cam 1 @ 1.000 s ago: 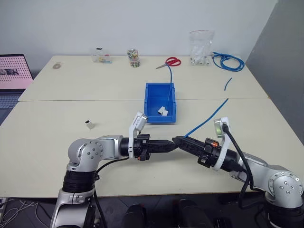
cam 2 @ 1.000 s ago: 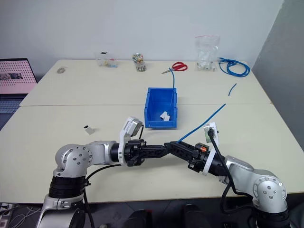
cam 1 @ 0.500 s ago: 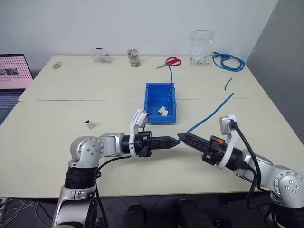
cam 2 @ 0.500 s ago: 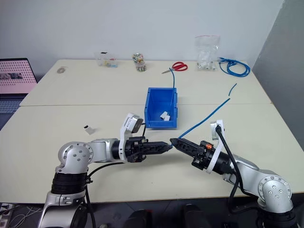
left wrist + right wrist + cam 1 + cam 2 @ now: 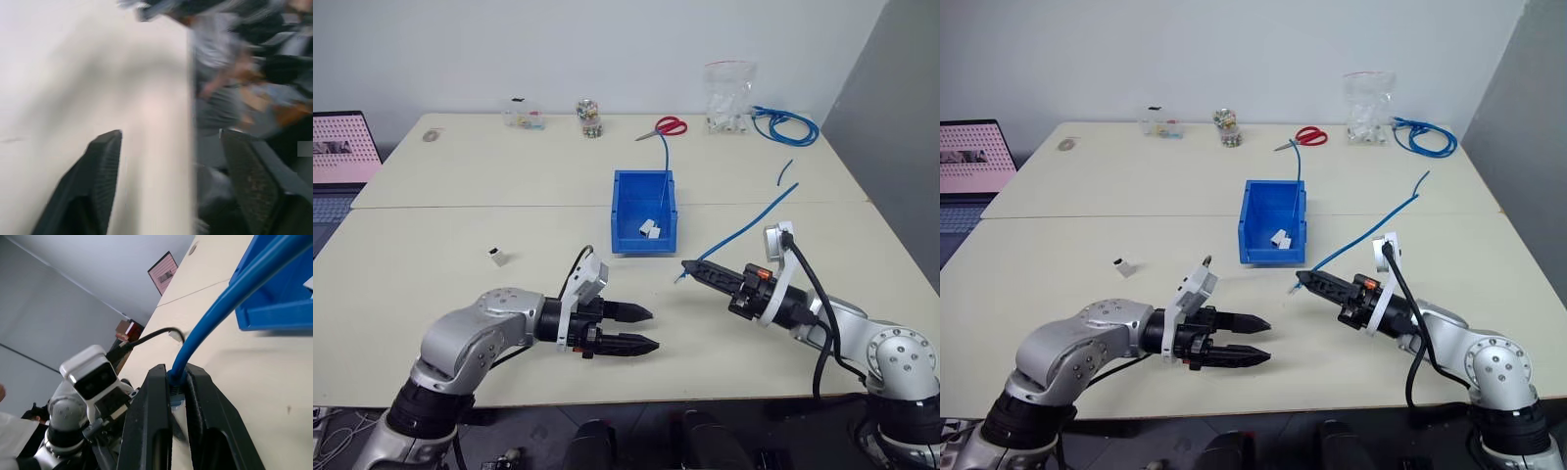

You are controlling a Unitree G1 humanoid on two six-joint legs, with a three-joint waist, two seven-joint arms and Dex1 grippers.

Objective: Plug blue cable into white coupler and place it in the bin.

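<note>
so the left hand just let go and dropped back with fingers spread wide, leaving the right hand clamped on the blue cable just short of the bin, not ready to drop in yet

Could not make out the plug of the blue cable between the right gripper fingers, nor anything through the left wrist blur.

Blue cable: thin, nearly straight, running diagonally above the table. Bin: blue, upright, table centre, holding white coupler.
</note>
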